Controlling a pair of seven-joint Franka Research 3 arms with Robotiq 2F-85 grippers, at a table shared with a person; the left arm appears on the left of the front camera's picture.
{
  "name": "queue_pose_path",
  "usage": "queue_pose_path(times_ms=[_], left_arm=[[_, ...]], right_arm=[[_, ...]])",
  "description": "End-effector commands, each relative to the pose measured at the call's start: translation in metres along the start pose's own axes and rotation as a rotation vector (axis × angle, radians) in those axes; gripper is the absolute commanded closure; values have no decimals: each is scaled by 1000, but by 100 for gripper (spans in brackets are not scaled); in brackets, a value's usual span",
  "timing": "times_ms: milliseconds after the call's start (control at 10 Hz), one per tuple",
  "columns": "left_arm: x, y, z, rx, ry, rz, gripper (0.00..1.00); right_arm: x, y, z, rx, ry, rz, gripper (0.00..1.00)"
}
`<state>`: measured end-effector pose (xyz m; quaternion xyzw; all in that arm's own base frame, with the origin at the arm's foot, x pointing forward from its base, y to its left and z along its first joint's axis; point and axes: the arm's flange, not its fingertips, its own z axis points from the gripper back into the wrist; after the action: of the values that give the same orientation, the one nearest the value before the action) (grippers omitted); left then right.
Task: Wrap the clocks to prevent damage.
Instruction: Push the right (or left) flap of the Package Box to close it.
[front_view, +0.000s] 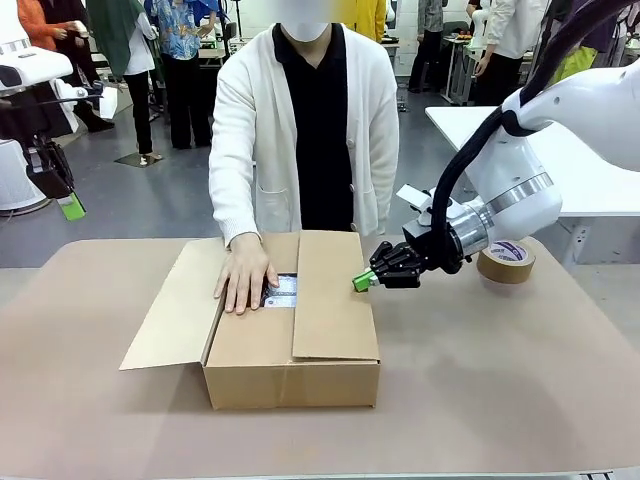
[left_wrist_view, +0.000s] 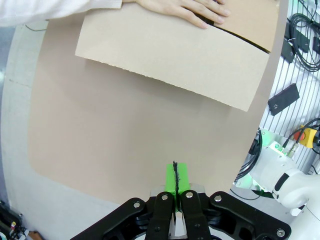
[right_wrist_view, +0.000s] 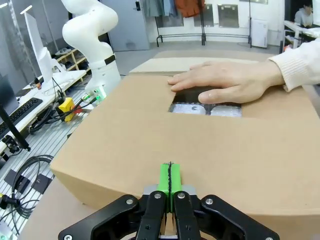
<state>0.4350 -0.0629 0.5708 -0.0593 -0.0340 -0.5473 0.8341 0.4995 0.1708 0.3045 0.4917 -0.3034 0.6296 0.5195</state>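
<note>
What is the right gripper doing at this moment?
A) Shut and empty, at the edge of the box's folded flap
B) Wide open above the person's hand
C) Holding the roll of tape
A: the right gripper is shut with nothing between its jaws, right at the edge of the folded flap of the box, while the tape roll lies apart on the table.

No writing can be read in any of the views. Pale, shiny wrapped items show in the gap between the flaps of the cardboard box (front_view: 300, 372), just beside the person's hand (front_view: 243, 281); any print on them is too small to make out. The roll of brown tape (front_view: 506, 263) perhaps bears faint marks on its inner ring, but none is legible.
</note>
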Motion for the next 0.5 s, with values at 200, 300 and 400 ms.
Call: queue_pose_path(times_ms=[200,300,400], left_arm=[[-1,1,1,1,-3,2,100],[-1,1,1,1,-3,2,100],[-1,1,1,1,-3,2,100]], right_arm=[[-17,-17,-3,-46,48,-16,99],[-13,-14,2,-23,81,-33,99],[-1,-9,0,-2,-1,3,99]])
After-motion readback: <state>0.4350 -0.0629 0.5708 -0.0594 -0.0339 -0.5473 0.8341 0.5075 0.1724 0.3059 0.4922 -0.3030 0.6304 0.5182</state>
